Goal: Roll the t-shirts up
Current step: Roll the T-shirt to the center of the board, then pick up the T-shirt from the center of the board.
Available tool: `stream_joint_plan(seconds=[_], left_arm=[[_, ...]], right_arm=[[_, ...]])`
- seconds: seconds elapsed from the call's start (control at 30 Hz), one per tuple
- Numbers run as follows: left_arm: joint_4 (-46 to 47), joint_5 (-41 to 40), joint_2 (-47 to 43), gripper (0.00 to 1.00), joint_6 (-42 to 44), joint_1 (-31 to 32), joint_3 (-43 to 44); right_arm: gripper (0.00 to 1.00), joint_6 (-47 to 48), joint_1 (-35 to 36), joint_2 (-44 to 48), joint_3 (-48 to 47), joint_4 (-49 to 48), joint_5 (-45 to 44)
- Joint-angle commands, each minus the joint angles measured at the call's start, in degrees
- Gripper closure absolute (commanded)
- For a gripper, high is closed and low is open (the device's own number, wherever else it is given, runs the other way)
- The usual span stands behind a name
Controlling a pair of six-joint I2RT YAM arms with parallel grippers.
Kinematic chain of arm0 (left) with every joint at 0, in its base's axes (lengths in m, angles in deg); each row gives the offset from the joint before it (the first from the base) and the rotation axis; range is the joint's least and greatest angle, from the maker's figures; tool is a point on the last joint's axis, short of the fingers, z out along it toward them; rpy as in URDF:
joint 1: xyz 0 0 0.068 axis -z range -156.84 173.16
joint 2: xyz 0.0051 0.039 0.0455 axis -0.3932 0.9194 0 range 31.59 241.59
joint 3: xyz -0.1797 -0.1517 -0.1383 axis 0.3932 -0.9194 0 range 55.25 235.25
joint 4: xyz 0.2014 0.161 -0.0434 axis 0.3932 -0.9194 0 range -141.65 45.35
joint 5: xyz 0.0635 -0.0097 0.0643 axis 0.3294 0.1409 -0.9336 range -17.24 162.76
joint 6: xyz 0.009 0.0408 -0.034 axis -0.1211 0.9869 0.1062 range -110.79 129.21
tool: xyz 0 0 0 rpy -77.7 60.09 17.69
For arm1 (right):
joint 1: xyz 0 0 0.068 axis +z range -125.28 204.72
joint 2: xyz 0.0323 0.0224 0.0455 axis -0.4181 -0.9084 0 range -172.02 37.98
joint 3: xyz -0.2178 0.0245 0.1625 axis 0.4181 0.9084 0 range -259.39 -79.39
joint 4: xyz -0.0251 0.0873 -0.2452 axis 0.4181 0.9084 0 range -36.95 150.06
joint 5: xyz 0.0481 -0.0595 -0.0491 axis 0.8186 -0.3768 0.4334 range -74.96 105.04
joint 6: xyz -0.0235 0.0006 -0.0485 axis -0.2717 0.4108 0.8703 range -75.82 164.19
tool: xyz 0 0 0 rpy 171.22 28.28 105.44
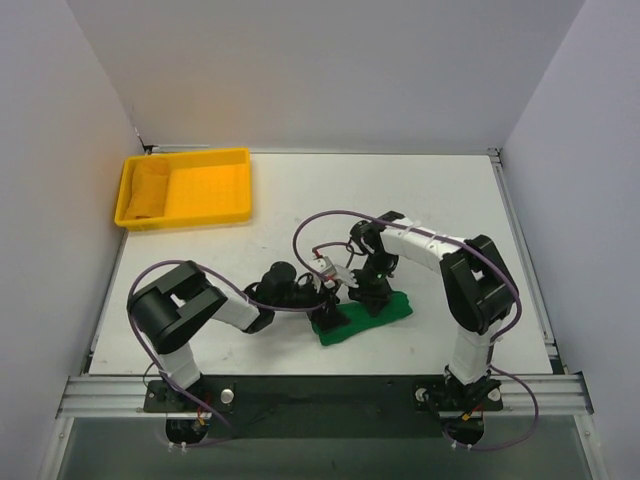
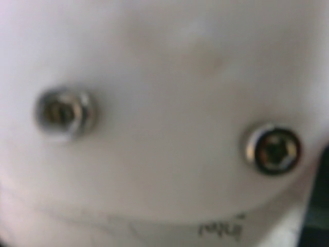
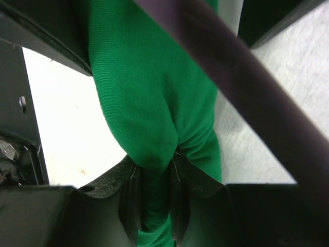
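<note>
The green t-shirt (image 1: 396, 307) lies as a short rolled bundle on the white table in front of the two arms. My right gripper (image 1: 372, 297) comes down onto the roll's middle. In the right wrist view its jaws (image 3: 154, 206) are shut on a fold of the green t-shirt (image 3: 149, 103). My left gripper (image 1: 330, 314) sits at the roll's left end, dark against the fabric, and its jaws cannot be made out. The left wrist view is filled by a blurred white housing (image 2: 164, 92) with two screws, so neither the fingers nor the shirt shows there.
A yellow plastic tray (image 1: 205, 190) stands at the back left, with a yellow fabric bundle (image 1: 148, 188) in its left part. White walls close in the table on three sides. A purple cable (image 3: 241, 87) crosses the right wrist view.
</note>
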Motion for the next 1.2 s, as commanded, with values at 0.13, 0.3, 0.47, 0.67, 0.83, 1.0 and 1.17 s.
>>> stream_joint_plan(seconds=[0.13,0.3,0.47,0.67,0.83,1.0,1.17], left_arm=[[0.9,6.6,0.1,0.09,-1.5,-1.5,-3.4],[-0.9,14.5,-7.0,0.06,-1.6,-7.3,-5.7],[-8.3,12.9,-17.8,0.05,7.0,-8.1,-7.2],[-15.7,2.5,-26.1,0.03,15.2,-4.5,-6.7],[-16.0,-12.8,-27.9,0.03,25.4,-1.0,-8.7],[-16.2,-13.4,-32.0,0.03,27.9,-8.7,-10.2],[-27.6,-10.4,-34.1,0.03,30.9,-8.6,-4.0]], right_arm=[[0.96,-19.0,-0.2,5.7,7.1,-19.6,-1.0],[0.96,-20.8,-0.1,9.9,11.8,-22.9,-1.3],[0.99,-20.0,1.1,15.1,17.8,-31.3,-4.6],[1.00,-17.1,3.6,20.9,23.3,-43.7,-5.4],[1.00,-16.8,6.6,21.5,27.3,-53.8,-5.9],[1.00,-18.2,7.6,21.1,28.1,-56.3,-8.5],[1.00,-20.6,6.8,23.7,28.4,-56.5,-9.6]])
